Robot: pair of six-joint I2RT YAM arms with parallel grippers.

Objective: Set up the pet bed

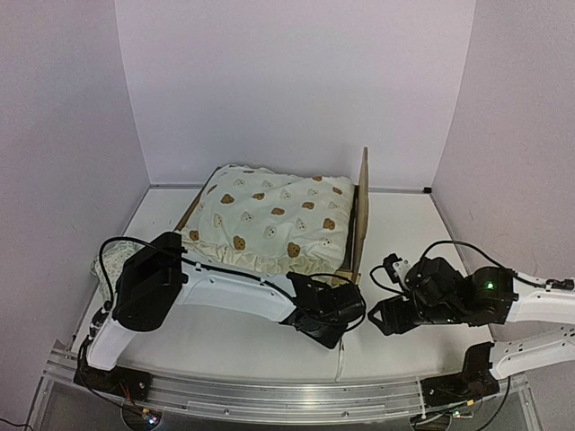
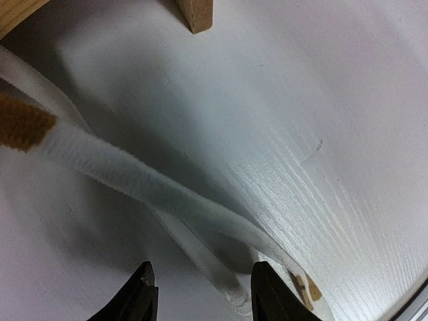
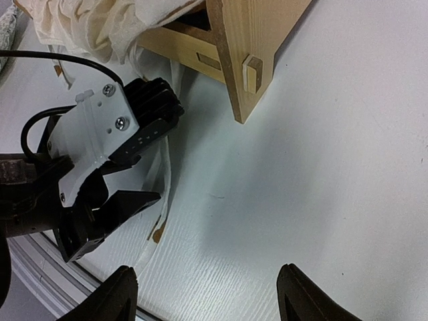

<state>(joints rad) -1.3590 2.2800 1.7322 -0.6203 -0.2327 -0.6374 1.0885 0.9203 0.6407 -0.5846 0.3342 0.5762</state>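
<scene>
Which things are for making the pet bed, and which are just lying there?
For the job: pet bed, bear-print cover on it, white tie by the left pincer.
Lying about: pale pillow, off at the left.

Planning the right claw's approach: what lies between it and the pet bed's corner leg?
Right wrist view: only bare table separates the right claw from the pet bed; white ties lie leftward.

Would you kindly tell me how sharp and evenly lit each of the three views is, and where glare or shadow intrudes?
Top external: sharp, softly and evenly lit, no glare. Left wrist: the white tie is soft-focused, with dark shadow beneath it and a sheen on the table at right. Right wrist: the pet bed is crisp, with a soft shadow below its leg.
</scene>
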